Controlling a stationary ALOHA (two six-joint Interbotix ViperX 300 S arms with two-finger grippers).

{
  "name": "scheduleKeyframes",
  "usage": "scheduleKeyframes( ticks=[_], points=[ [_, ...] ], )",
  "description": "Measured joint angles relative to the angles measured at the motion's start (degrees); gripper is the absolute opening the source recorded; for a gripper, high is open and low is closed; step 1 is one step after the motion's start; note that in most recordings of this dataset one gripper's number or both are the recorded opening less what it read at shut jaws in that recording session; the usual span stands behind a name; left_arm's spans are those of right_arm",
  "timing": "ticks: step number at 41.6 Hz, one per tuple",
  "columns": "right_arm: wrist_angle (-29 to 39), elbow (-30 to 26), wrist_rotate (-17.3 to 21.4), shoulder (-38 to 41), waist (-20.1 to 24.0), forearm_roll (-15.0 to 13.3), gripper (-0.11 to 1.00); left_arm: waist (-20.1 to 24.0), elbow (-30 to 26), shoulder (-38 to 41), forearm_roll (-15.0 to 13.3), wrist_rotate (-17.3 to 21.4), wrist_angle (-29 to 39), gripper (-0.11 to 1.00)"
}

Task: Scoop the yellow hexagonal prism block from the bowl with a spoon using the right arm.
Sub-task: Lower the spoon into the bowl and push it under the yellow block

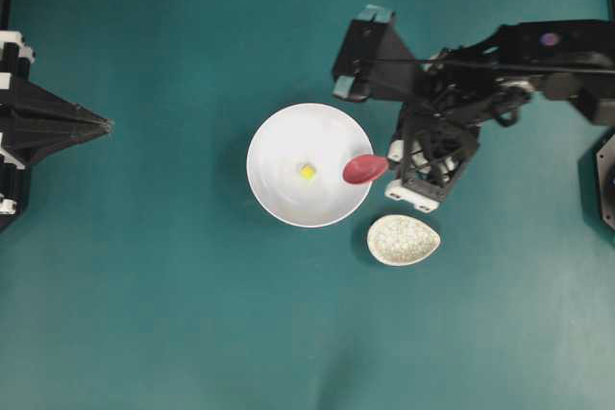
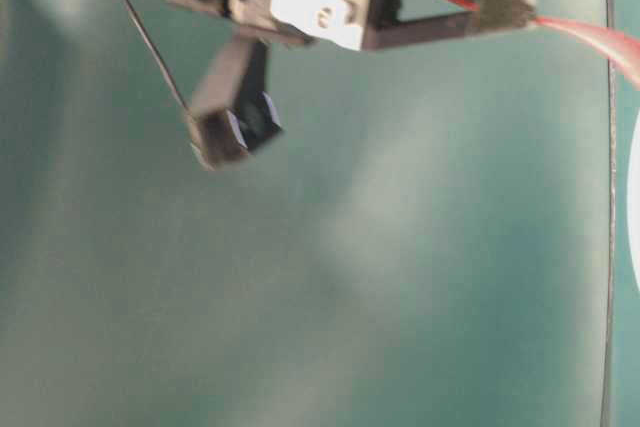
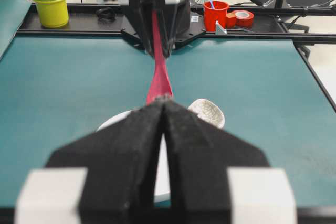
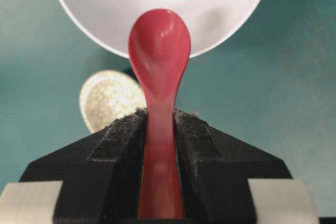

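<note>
The yellow hexagonal prism block point(image 1: 307, 171) lies at the bottom of the white bowl point(image 1: 264, 141), near its middle. My right gripper point(image 1: 392, 162) is shut on the handle of the pink-red spoon point(image 1: 364, 169). The scoop hangs over the bowl's right rim, to the right of the block. In the right wrist view the spoon point(image 4: 159, 40) runs straight out between the pads of the gripper point(image 4: 159, 114), its scoop over the bowl's edge point(image 4: 105, 3); the block is out of that view. My left gripper point(image 1: 104, 125) is shut and empty at the far left.
A speckled cream spoon rest point(image 1: 403, 239) lies just below and right of the bowl, under my right wrist. Beyond the table's far edge, the left wrist view shows a yellow cup point(image 3: 50, 6), a red cup point(image 3: 215, 14) and tape point(image 3: 242, 17).
</note>
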Motion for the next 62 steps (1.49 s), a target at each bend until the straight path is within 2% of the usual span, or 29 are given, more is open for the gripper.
scheduleKeyframes(
  ticks=[12, 23, 62],
  points=[
    [1.14, -2.9, -0.35, 5.71, -0.18, -1.93, 0.21, 0.0, 0.0, 0.0, 0.0, 0.0, 0.0, 0.0],
    [0.09, -3.6, -1.14, 8.79, -0.18, -1.93, 0.21, 0.0, 0.0, 0.0, 0.0, 0.0, 0.0, 0.0],
    [-15.29, -3.96, -1.23, 12.39, -0.18, -2.02, 0.21, 0.0, 0.0, 0.0, 0.0, 0.09, 0.0, 0.0]
  ],
)
